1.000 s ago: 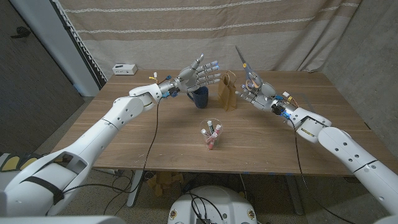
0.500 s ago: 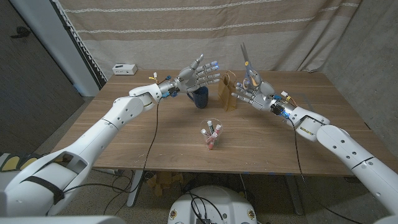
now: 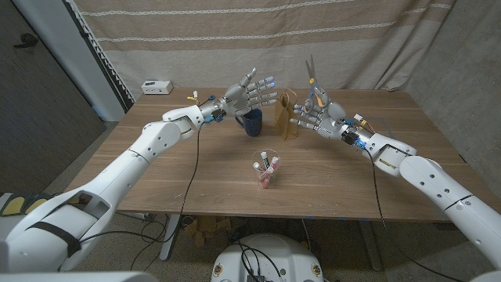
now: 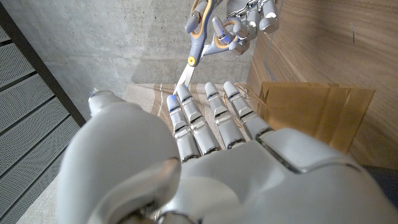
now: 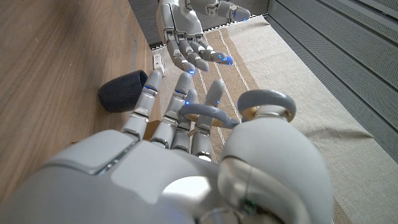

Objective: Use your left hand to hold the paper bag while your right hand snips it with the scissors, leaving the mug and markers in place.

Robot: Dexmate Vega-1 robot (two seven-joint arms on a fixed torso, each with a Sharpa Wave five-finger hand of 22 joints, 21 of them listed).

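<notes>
The brown paper bag (image 3: 286, 117) stands upright at the back middle of the table, seen also as paper bag (image 4: 317, 118). My left hand (image 3: 249, 92) hovers with fingers spread just left of the bag's top, above the dark blue mug (image 3: 252, 123), holding nothing. My right hand (image 3: 317, 116) sits close to the bag's right side and grips the scissors (image 3: 310, 78), blades pointing up. The scissors (image 4: 199, 37) have grey and orange handles. In the right wrist view the handle loop (image 5: 249, 109) sits around my thumb, with the mug (image 5: 122, 91) beyond.
A clear cup of markers (image 3: 265, 168) stands nearer the front, in the middle of the wooden table (image 3: 180, 180). A small white box (image 3: 156, 86) lies at the back left corner. A striped curtain hangs behind the table.
My right hand has shifted slightly left toward the bag, and the scissors have swung from leaning left to nearly upright. The left hand has stayed put.
</notes>
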